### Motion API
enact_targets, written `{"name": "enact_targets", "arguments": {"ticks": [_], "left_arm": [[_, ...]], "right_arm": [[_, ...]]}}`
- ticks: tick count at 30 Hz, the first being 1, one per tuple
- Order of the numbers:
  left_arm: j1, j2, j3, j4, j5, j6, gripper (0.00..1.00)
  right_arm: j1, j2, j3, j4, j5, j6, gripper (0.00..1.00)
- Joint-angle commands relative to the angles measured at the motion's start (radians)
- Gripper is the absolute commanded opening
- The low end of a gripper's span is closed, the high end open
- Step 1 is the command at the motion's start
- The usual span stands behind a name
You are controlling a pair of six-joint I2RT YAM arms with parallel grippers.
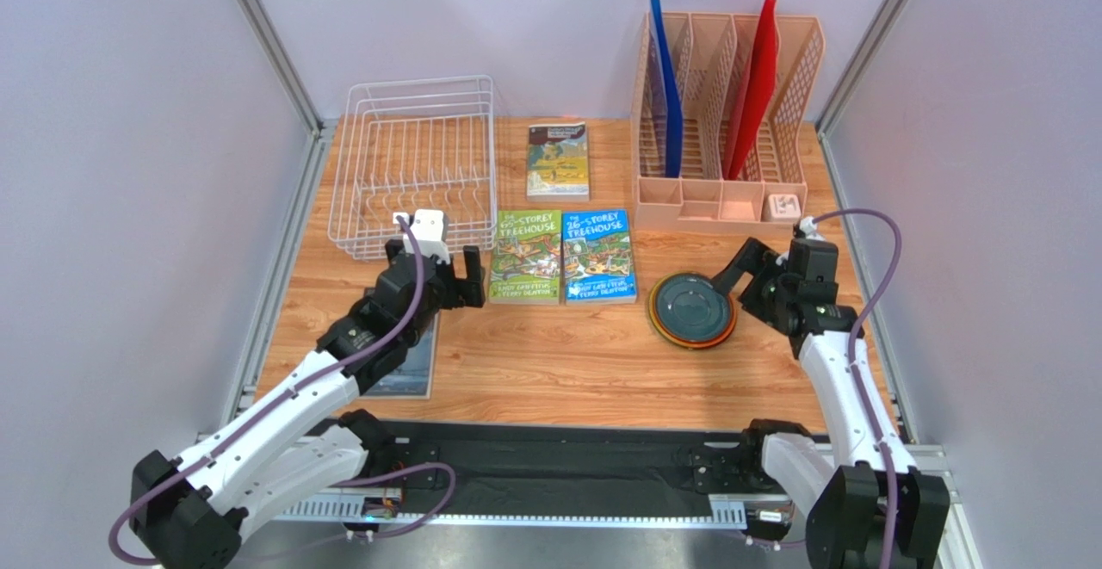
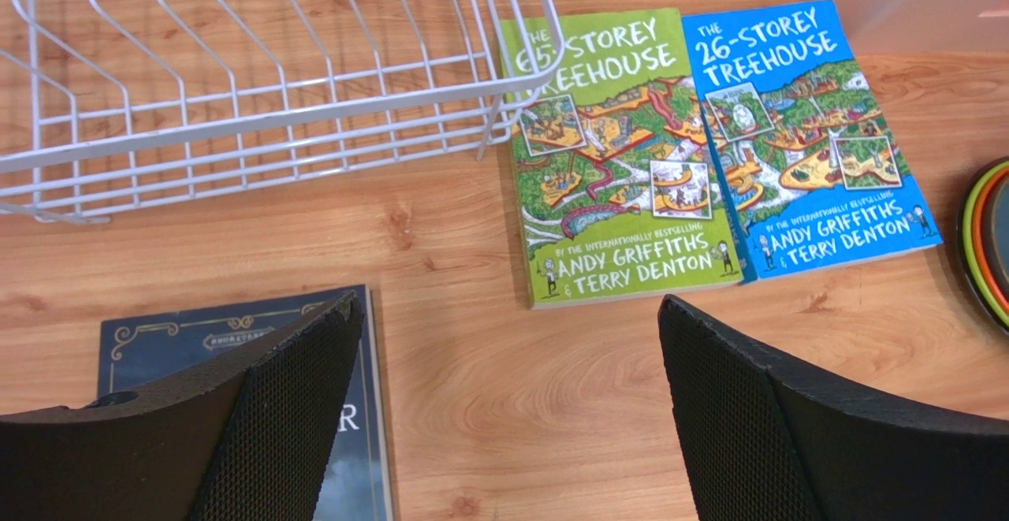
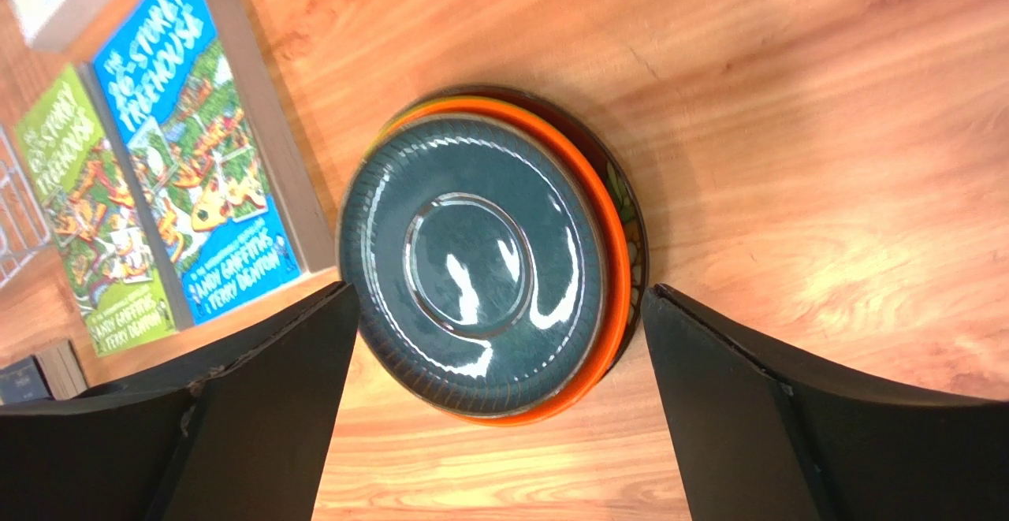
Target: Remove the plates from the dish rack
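Note:
The plates lie in one stack (image 1: 692, 310) on the table, right of the books. The dark grey plate (image 3: 480, 267) is on top, with the orange plate (image 3: 604, 273) under it and a dark red patterned rim (image 3: 634, 243) below that. Lime green and orange edges (image 2: 989, 249) show in the left wrist view. The white wire dish rack (image 1: 417, 162) stands at the back left with no plate in it; it also shows in the left wrist view (image 2: 237, 84). My right gripper (image 3: 497, 409) is open just beside the stack, holding nothing. My left gripper (image 2: 509, 415) is open over bare wood near the rack's front.
Green (image 1: 527, 257) and blue (image 1: 599, 254) Treehouse books lie mid-table, another book (image 1: 558, 160) behind them. A dark book (image 2: 237, 356) lies under my left finger. A peach file organizer (image 1: 724, 117) with blue and red folders stands at the back right.

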Motion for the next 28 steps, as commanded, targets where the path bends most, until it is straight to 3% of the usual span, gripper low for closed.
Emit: {"name": "enact_targets", "arguments": {"ticks": [1, 3, 6, 11, 15, 21, 28], "left_arm": [[-0.001, -0.037, 0.030, 0.000, -0.045, 0.044, 1.00], [-0.001, -0.036, 0.031, -0.003, -0.062, 0.053, 1.00], [-0.001, -0.036, 0.037, -0.010, -0.071, 0.071, 1.00], [-0.001, -0.051, 0.036, 0.008, -0.083, 0.088, 1.00], [-0.001, -0.060, 0.053, -0.009, -0.112, 0.109, 1.00], [-0.001, -0.065, 0.054, 0.013, -0.166, 0.136, 1.00], [-0.001, -0.034, 0.066, 0.031, -0.168, 0.146, 1.00]], "right_arm": [[0.000, -0.034, 0.061, 0.060, 0.026, -0.041, 0.97], [0.010, -0.027, 0.064, 0.105, -0.002, -0.057, 0.97], [0.074, -0.008, 0.046, 0.192, 0.085, -0.088, 0.97], [0.242, 0.058, 0.038, 0.301, 0.317, -0.181, 0.96], [0.387, 0.066, -0.007, 0.414, 0.622, -0.252, 0.96], [0.464, 0.026, -0.063, 0.490, 0.747, -0.294, 0.96], [0.467, -0.074, -0.117, 0.527, 0.767, -0.298, 0.97]]}}
